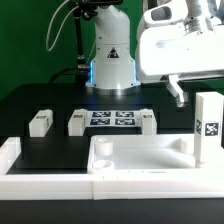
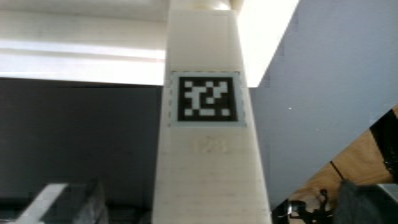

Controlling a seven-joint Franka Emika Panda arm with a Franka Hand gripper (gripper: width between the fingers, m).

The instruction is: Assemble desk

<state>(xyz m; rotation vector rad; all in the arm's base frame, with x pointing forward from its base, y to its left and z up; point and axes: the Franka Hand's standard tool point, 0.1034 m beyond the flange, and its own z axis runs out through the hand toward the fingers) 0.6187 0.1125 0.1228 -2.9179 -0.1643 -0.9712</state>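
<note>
The desk's wide white rimmed panel lies flat at the front of the black table. One white leg block with a black-and-white tag stands upright in the panel's corner on the exterior view's right. Three more leg blocks lie on the table behind it. My gripper hangs by the upright leg's upper part, one finger clear of its side. In the wrist view the leg fills the middle between the open gripper; a grey finger stands apart from it.
The marker board lies between the loose legs, in front of the robot base. Long white bars edge the table at the front and on the exterior view's left.
</note>
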